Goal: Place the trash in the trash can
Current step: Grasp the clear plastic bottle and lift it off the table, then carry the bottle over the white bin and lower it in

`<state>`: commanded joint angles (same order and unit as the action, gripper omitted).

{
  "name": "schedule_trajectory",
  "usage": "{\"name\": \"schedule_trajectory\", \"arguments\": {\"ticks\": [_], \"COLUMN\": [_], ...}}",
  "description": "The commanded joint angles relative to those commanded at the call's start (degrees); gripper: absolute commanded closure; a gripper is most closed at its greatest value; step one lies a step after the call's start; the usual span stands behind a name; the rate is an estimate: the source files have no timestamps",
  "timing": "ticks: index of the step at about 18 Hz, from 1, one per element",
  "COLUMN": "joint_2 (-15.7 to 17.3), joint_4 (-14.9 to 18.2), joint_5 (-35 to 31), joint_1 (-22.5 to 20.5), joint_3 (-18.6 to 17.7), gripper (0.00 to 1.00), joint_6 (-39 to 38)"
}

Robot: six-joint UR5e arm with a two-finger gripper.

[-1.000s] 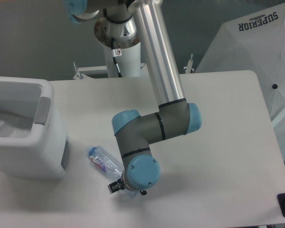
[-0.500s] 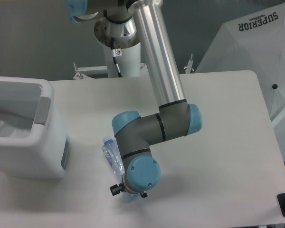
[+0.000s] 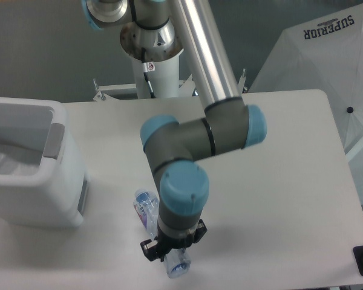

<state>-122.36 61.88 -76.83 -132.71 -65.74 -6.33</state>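
One gripper (image 3: pixel 171 252) is raised above the tabletop near the front edge, its black body showing below the blue cap of the wrist. The fingers seem pressed on the clear bottle (image 3: pixel 152 212), which passes under the wrist; its blue-capped end points toward the trash can and the other end comes out below the gripper. I cannot tell if the bottle touches the tabletop. The trash can (image 3: pixel 30 175), white with a grey handle panel, stands at the left edge; something pale lies inside. Behind the right edge is a white cover printed SUPERIOR (image 3: pixel 320 54), before a grey wall.
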Motion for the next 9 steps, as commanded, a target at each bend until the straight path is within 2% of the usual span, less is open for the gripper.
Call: {"name": "schedule_trajectory", "arguments": {"ticks": [5,9], "joint_2": [4.7,7.3], "joint_4": [-1.2,-6.1], "joint_5": [8.4,13.0], "joint_1": [0.3,0.6], "joint_3": [4.6,6.1], "gripper": [0.52,0.52], "joint_6": [1.8,2.5]}}
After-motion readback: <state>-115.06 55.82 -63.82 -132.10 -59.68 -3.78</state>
